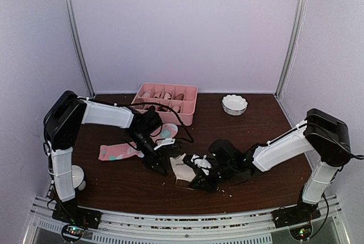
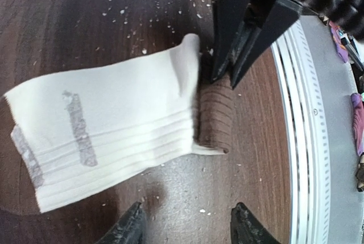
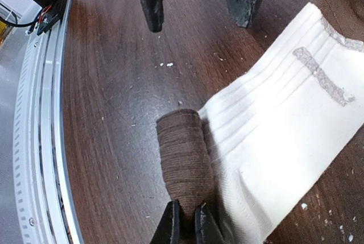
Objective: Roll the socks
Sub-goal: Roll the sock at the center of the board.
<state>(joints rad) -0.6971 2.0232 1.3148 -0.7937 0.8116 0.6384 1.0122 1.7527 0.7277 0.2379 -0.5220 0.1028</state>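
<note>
The cream sock [image 3: 284,141] lies near the front edge of the desk [image 3: 114,85], its rolled brown end [image 3: 182,153] pinched in the right claw [image 3: 187,215] while the left claw [image 2: 186,218] hangs apart, so a slip could unroll it.

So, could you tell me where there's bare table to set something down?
Back right is bare, between the white bowl and the right arm. Another strip lies front left, between the pink sock and the table's near edge. Crowded centre: left gripper and right gripper meet at the cream sock.
</note>
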